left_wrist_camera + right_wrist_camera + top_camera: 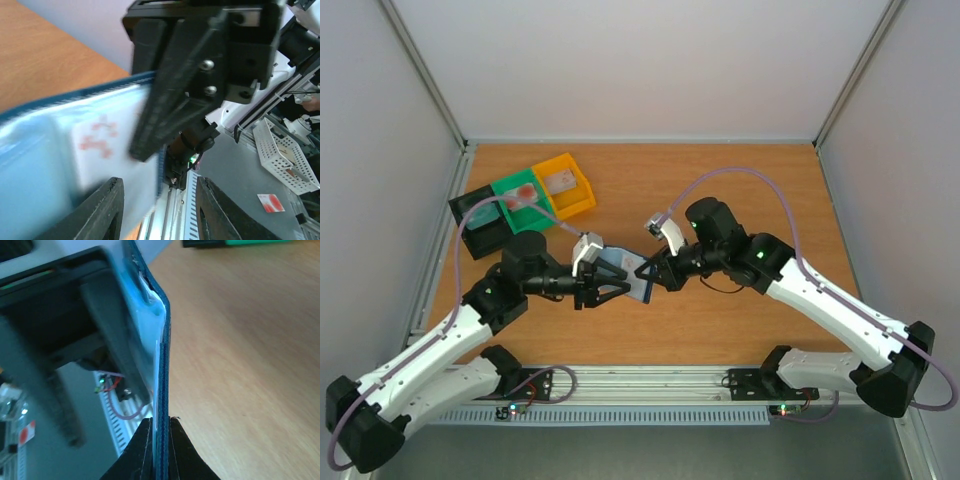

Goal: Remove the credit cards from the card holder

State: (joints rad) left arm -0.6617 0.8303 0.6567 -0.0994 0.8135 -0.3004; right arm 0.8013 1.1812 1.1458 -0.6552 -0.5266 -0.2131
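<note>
Right wrist view: right hand (161, 423) clenched on card holder (166, 350) edge at 6 o'clock; left hand (159, 182) released beside pale card (100, 145). Card likely thin, stiff, slick; pinch exposed end.

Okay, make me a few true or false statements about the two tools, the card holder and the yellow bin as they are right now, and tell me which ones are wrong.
1. The right tool is pinched shut on the card holder. True.
2. The card holder lies flat and untouched. False: it stands on edge in the right tool's grip.
3. A pale card with reddish marks shows inside the card holder. True.
4. The yellow bin holds nothing. False: a pale card lies in it.
5. The left tool has its fingers pressed together. False: they stand apart.
</note>
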